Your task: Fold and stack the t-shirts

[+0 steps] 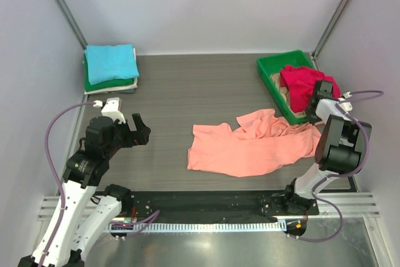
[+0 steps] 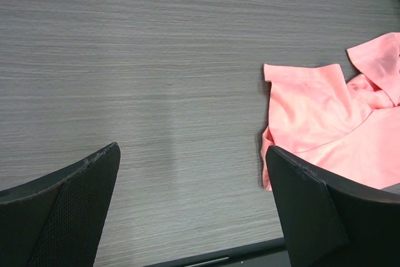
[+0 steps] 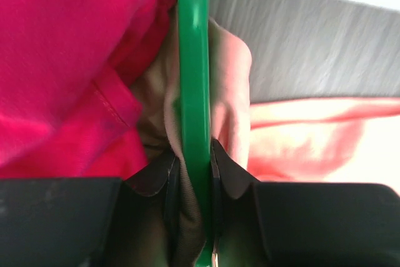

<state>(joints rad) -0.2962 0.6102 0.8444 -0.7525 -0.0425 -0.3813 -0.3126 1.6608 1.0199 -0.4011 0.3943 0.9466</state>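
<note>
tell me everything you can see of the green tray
The green tray is a rectangular plastic bin with raised walls, flat at the table's far right. A red t-shirt heaps above its rim, with beige cloth beneath draping over the near rim. The right gripper is shut across that rim, pinching the cloth against it. The salmon t-shirt bunches beside its near-left wall.

matt beige cloth shirt (image 3: 156,101), glossy plastic tray (image 3: 194,60)

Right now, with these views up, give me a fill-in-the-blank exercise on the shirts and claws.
The top shirt of the folded stack is ____.
The red shirt lies in the ____ tray.
The left claw is ____.
The right claw pinches the tray rim and ____ cloth.
Missing: turquoise, green, open, beige.
</note>
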